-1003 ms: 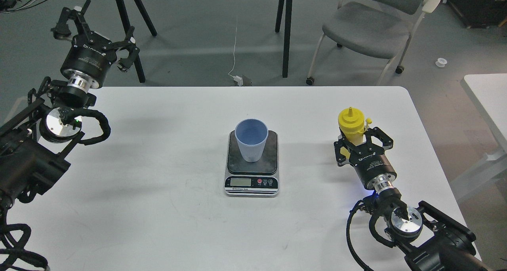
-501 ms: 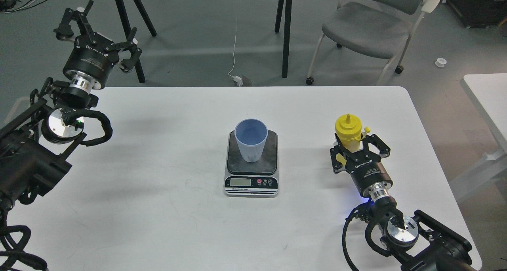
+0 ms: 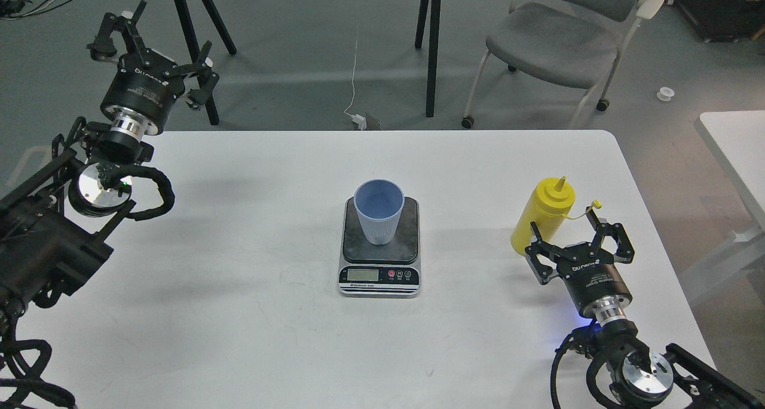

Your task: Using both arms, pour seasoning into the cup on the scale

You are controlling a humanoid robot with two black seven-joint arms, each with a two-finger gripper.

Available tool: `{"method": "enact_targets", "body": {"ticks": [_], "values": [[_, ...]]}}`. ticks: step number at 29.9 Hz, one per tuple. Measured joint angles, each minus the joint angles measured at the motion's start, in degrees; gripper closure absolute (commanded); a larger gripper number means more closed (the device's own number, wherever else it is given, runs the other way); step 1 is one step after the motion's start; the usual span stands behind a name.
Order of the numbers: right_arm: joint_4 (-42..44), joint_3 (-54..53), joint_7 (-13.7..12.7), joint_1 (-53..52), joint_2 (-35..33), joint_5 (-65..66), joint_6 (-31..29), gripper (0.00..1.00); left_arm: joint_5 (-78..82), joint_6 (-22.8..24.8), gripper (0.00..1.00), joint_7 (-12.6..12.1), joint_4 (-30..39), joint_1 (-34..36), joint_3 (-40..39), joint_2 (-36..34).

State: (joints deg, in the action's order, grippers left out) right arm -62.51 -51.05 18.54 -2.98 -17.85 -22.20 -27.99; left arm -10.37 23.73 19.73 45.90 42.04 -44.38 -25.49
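From the head view, the white table (image 3: 239,313) fills most of the scene, and at its centre sits the scale (image 3: 380,249), its silver front and small display facing six o'clock. The light blue cup (image 3: 379,210) stands upright on the dark weighing plate, at about the plate's middle, its mouth open to the camera. At about three o'clock from the scale, well apart from it, the yellow seasoning bottle (image 3: 542,216) stands on the table, leaning slightly, nozzle up, with its small tethered cap hanging off toward three o'clock. The right gripper (image 3: 578,241) sits just at the bottle's five o'clock, fingers spread apart and holding nothing; one fingertip lies close to the bottle's base, though contact cannot be told. The left gripper (image 3: 156,41) hangs at ten o'clock, beyond the table's far left corner, its fingers apart and empty, pointing away over the grey floor (image 3: 311,62).
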Motion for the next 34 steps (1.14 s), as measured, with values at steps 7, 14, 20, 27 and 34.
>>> {"method": "enact_targets", "body": {"ticks": [7,14,20,27,34], "values": [[-2.29,-0.09,0.00,6.32,-6.34,0.48,0.00,0.01,-0.01,0.07,0.00,-0.03,0.07,0.37,-0.09,0.00],[1.67,-2.59,0.00,-0.69,-19.49,1.98,0.00,0.01,-0.14,0.79,0.00,-0.09,-0.07,-0.23,-0.63,-0.45],[18.24,-2.44,-0.54,-17.80,-20.30,3.50,-0.01,0.01,-0.73,1.52,0.00,-0.15,-0.73,-0.69,-0.80,-0.78],[33.61,2.21,-2.31,-33.07,-14.55,3.65,-0.01,0.01,-1.37,1.99,0.00,-0.21,-2.77,-0.81,-1.02,-0.71],[37.05,3.38,-2.37,-38.46,-11.40,3.66,-0.01,0.01,-2.28,2.47,0.00,-0.13,-2.90,-0.81,-1.14,-0.10]]}}
